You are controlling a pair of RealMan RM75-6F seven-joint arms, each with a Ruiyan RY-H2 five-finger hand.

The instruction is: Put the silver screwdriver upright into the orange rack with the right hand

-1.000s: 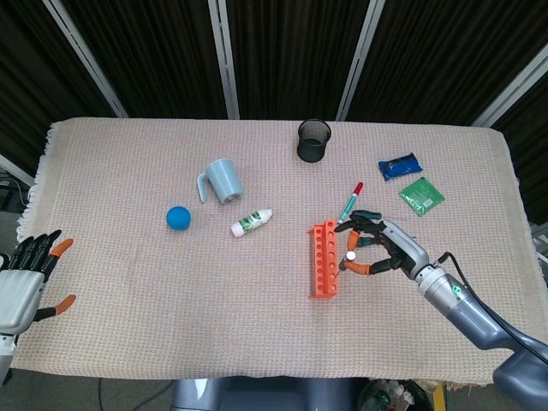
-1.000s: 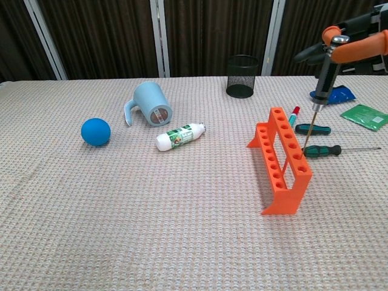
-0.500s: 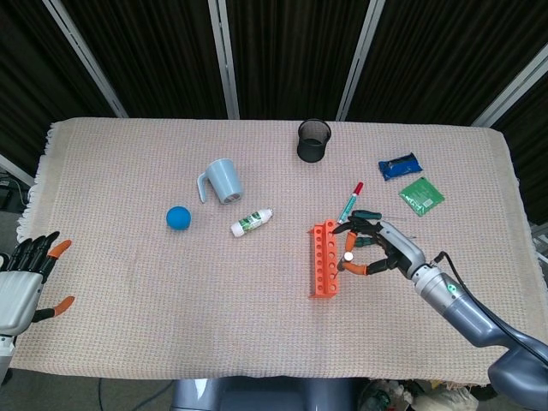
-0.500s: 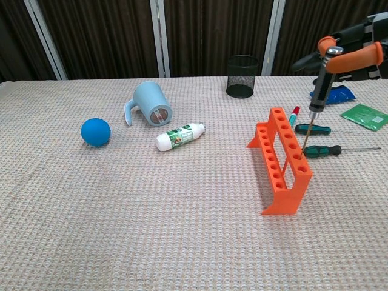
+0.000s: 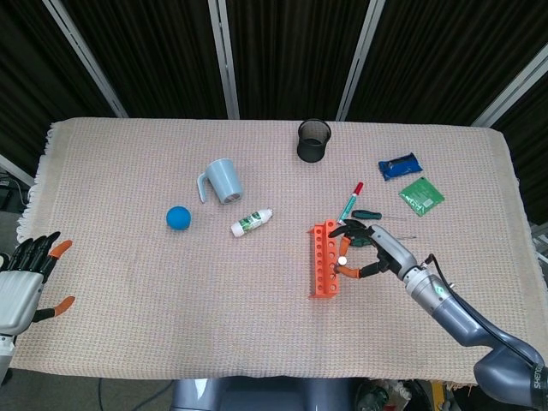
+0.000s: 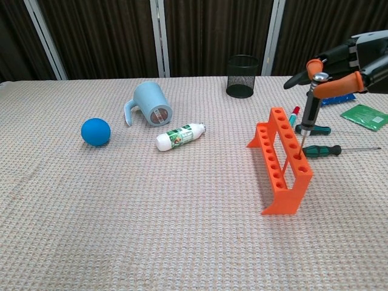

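Note:
The orange rack (image 6: 280, 159) (image 5: 324, 258) stands on the cloth right of centre, a row of holes along its top. My right hand (image 6: 337, 65) (image 5: 372, 249) pinches the silver screwdriver (image 6: 308, 108) near its cap (image 5: 342, 259). The tool stands almost upright, and its thin shaft reaches into a hole near the rack's near end. My left hand (image 5: 24, 278) hangs open off the table's left edge, holding nothing.
Two green-handled screwdrivers (image 6: 324, 150) (image 6: 313, 129) and a red-capped marker (image 6: 293, 115) lie just right of the rack. A black mesh cup (image 6: 242, 76), light blue mug (image 6: 151, 103), blue ball (image 6: 96, 131) and white bottle (image 6: 179, 136) sit further left. A green packet (image 6: 364, 116) lies far right.
My right hand has come down and slightly left with the screwdriver, sinking its shaft deeper into the rack's hole. The left hand has stayed still.

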